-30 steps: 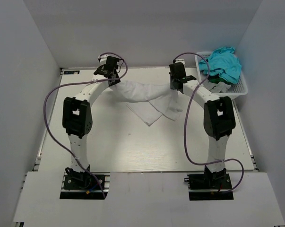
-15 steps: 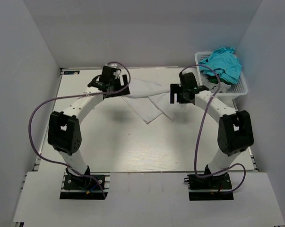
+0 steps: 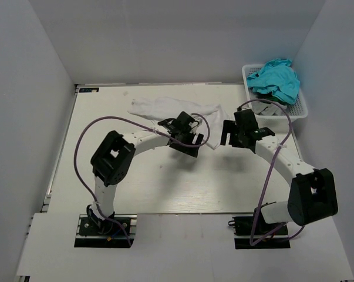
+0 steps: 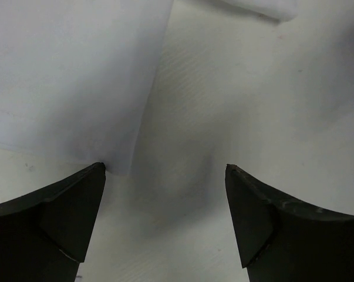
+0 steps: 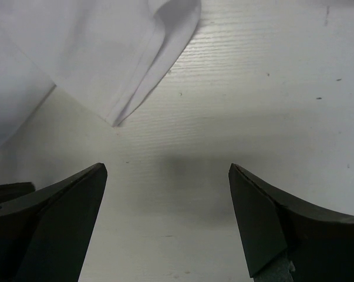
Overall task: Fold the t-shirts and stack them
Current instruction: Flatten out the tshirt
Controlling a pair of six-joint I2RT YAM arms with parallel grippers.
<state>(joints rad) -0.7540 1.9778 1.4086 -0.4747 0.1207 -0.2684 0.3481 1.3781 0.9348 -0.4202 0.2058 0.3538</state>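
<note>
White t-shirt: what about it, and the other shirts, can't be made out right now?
- Top view: the near edge of the plain white cloth t-shirt is hidden under the left pincer; its fold layers are unreadable.
- Left wrist view: the shirt is cut off by the top and left edges.
- Right wrist view: only a folded corner shows.
- Top view: the turquoise cloth shirts are bunched in the white plastic lattice basket; their count is unclear.
</note>
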